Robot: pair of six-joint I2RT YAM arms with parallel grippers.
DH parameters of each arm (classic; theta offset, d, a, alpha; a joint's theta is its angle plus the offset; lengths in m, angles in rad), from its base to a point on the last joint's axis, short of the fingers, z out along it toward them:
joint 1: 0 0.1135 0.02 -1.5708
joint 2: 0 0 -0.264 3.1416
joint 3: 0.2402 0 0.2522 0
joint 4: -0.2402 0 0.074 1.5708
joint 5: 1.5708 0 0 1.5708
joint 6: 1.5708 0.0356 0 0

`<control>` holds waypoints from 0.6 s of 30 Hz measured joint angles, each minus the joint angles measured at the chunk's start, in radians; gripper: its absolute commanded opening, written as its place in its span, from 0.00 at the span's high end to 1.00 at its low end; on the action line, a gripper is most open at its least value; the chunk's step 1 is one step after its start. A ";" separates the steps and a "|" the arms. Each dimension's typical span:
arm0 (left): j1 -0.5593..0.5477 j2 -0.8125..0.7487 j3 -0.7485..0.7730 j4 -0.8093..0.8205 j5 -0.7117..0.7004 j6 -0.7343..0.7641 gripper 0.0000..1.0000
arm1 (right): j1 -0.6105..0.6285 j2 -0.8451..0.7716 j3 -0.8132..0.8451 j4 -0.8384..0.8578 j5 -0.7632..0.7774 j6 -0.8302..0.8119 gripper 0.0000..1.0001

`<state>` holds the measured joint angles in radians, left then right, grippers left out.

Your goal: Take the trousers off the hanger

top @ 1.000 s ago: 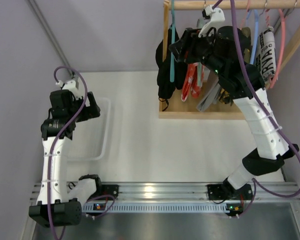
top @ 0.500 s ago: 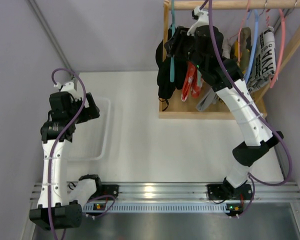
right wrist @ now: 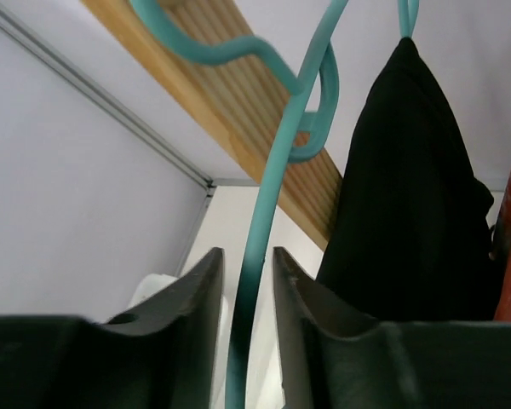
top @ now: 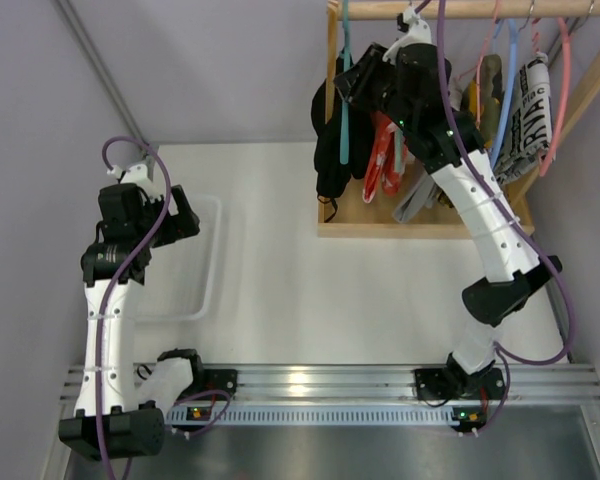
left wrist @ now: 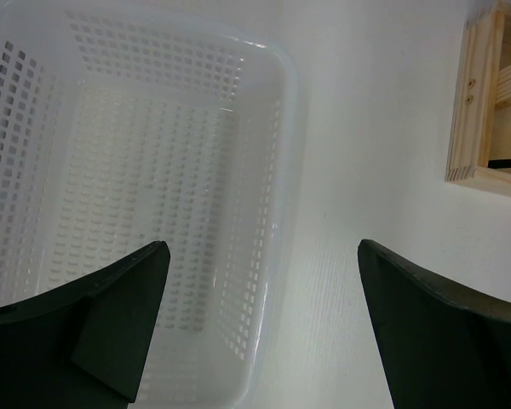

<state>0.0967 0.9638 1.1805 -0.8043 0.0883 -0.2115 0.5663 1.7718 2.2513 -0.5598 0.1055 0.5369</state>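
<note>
The black trousers (top: 330, 150) hang from a teal hanger (top: 345, 105) at the left end of the wooden rail (top: 480, 9). In the right wrist view the trousers (right wrist: 409, 196) hang to the right of the teal hanger (right wrist: 277, 170). My right gripper (top: 353, 88) is raised at the hanger. Its jaws (right wrist: 249, 256) stand narrowly on either side of the teal bar, with a small gap showing on each side. My left gripper (top: 183, 215) is wide open and empty, hovering over the right rim of the white basket (left wrist: 285, 170).
A wooden rack base (top: 420, 228) stands at the back right. More hangers carry a red garment (top: 385, 160) and a black-and-white printed garment (top: 530, 110). The white basket (top: 208, 265) sits at the left. Grey walls close in on both sides.
My right arm has moved a little towards the rail and slightly down, close to the teal hanger with the trousers. The left arm has stayed almost still.
</note>
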 measured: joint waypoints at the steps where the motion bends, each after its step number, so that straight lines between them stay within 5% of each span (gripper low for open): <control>1: 0.000 0.000 0.000 0.000 0.000 0.000 0.01 | -0.011 0.000 0.000 0.010 -0.012 0.011 0.78; 6: 0.000 0.001 0.000 0.000 0.000 -0.004 0.01 | -0.048 0.000 -0.007 0.037 -0.101 0.087 1.00; 17: 0.000 0.017 0.001 0.000 0.001 -0.009 0.01 | -0.117 0.000 -0.039 0.077 -0.248 0.228 1.00; 18: 0.000 0.019 0.001 0.000 0.002 -0.010 0.01 | -0.118 -0.003 -0.048 0.086 -0.252 0.233 0.94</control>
<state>0.0967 0.9825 1.1812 -0.8040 0.0898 -0.2214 0.4484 1.7687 2.2028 -0.4740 -0.1467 0.7704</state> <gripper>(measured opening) 0.985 0.099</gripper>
